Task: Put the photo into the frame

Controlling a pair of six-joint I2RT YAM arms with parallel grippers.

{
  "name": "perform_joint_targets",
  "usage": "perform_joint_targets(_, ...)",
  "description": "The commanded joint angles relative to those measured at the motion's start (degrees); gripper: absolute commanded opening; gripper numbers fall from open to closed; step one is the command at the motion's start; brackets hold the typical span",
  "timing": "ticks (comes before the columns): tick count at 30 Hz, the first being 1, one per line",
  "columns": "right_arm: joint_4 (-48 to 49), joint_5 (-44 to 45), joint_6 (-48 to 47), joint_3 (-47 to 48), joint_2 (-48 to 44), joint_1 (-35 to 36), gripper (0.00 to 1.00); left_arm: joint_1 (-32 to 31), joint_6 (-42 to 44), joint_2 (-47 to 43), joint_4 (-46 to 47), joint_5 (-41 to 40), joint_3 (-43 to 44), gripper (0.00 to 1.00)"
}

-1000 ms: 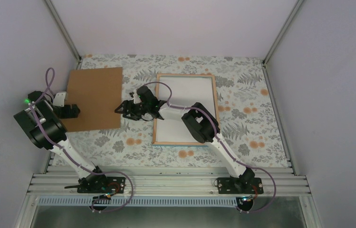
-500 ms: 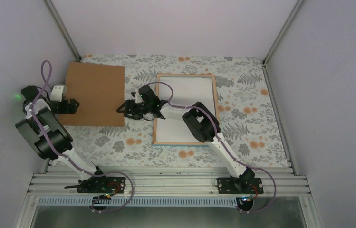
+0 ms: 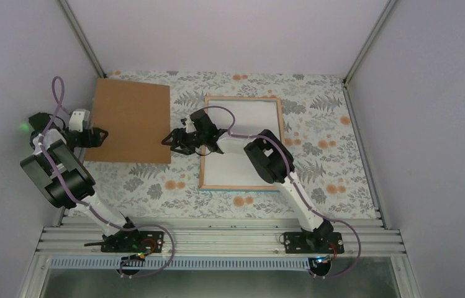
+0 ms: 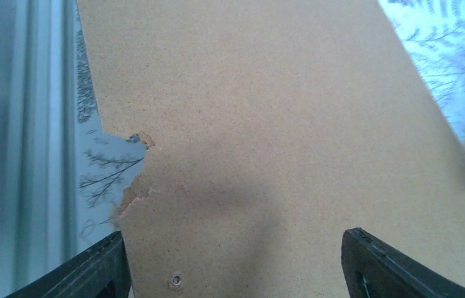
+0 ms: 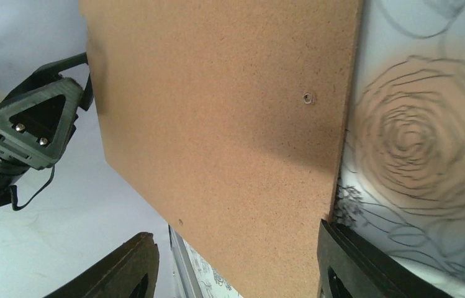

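Note:
The frame point(image 3: 203, 162) lies back up on the floral cloth at centre, with a wood-coloured rim. The photo point(image 3: 248, 124) lies inside it, plain white back up. The brown backing board point(image 3: 131, 121) is to the frame's left, its left side raised. My left gripper point(image 3: 97, 135) is open at the board's left edge, and the board point(image 4: 267, 112) spans the gap between its fingers point(image 4: 233, 248). My right gripper point(image 3: 172, 140) is open at the board's right edge, level with the frame's left rail. Its wrist view shows the board point(image 5: 217, 93) between its spread fingers point(image 5: 236, 242).
Grey walls close in the left, back and right. A metal post point(image 3: 81, 37) stands at the back left corner and another point(image 3: 366, 43) at the back right. The arms' mounting rail point(image 3: 217, 239) runs along the near edge. Floral cloth point(image 3: 323, 149) shows right of the frame.
The backing board has slid right and squared up, closer to the frame. My left gripper rose and followed its left edge. My right gripper drew back to the right, toward the frame.

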Motion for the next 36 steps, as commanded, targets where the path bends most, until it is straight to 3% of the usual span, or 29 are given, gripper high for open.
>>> perform_joint_targets(1,-2.5,2.7,-1.9,-3.1,-0.8,0.1,0.65,-1.3,1.3,-0.2,-9.1,14.2,0.4,0.80)
perform_joint_targets(12,-3.2,3.1,-2.6,-3.5,-0.8,-0.7,0.64,-1.1,0.8,-0.4,-14.7,24.0,2.6,0.60)
perform_joint_targets(22,-3.5,3.4,-5.1,-2.2,-1.6,-0.7,0.63,-1.2,-3.6,0.5,-16.9,24.8,2.8,0.44)
perform_joint_targets(28,-3.7,3.6,-8.3,-0.7,-3.5,-0.8,0.64,-1.1,-11.5,-4.3,-13.0,23.0,2.6,0.26)
perform_joint_targets(32,-6.0,5.7,-15.3,1.3,-7.4,-1.1,0.71,-1.2,-18.2,-7.7,-10.9,19.6,4.4,0.04)
perform_joint_targets(36,-9.5,11.7,-24.5,1.6,-13.2,-1.6,0.88,-1.2,-21.8,-10.6,-11.5,18.6,6.2,0.02)
